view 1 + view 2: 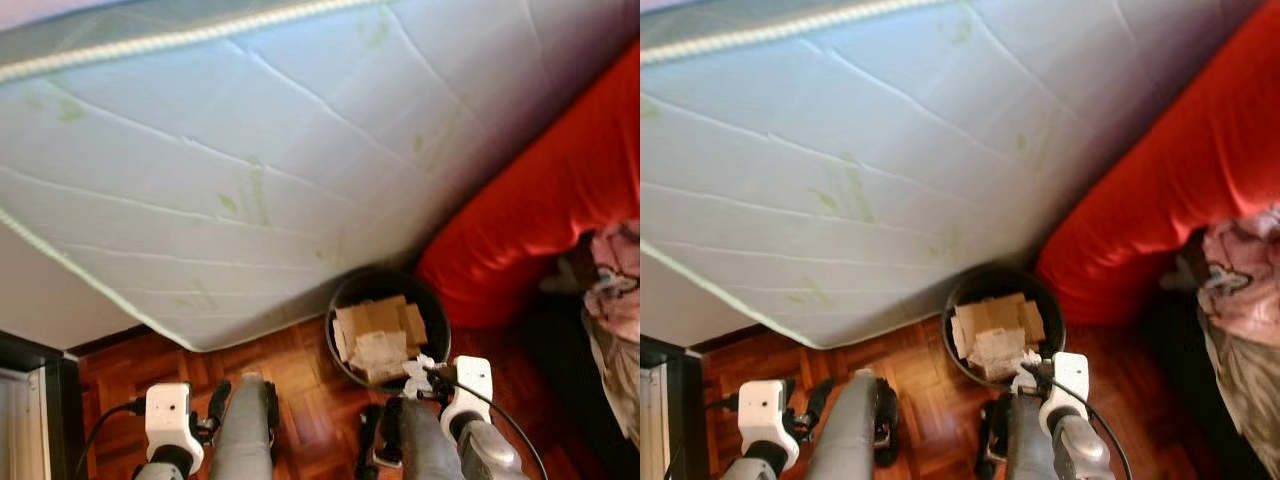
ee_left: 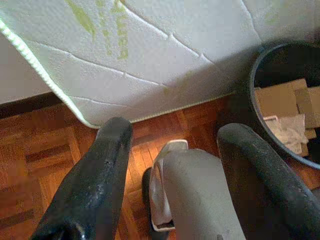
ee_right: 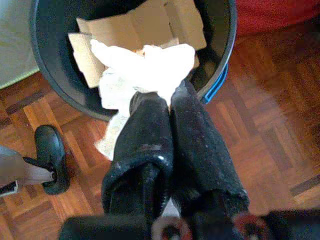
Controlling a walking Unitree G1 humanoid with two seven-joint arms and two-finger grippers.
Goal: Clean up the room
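The crumpled white tissue (image 3: 145, 67) hangs pinched at the tips of the right gripper (image 3: 167, 100), whose two black fingers are pressed together on one bunched corner while the rest droops loose toward the floor. It looks very light, soft and limp (probably thin paper that would tear under a hard tug), so a pinch on the thickest wad, as here, seems the sensible hold; a loose edge would likely slip or rip. It hangs over the near rim of the black waste bin (image 3: 45, 75), just above the flattened cardboard pieces (image 1: 378, 335) already lying inside, so letting go over the opening appears to be the step in hand.

The bin stands on the parquet floor (image 1: 300, 370), close against the corner of a white quilted mattress (image 1: 250, 170) and beside a red cushion (image 1: 540, 210). The left gripper (image 2: 170, 145) hangs low over the floor with its fingers spread apart, holding nothing.
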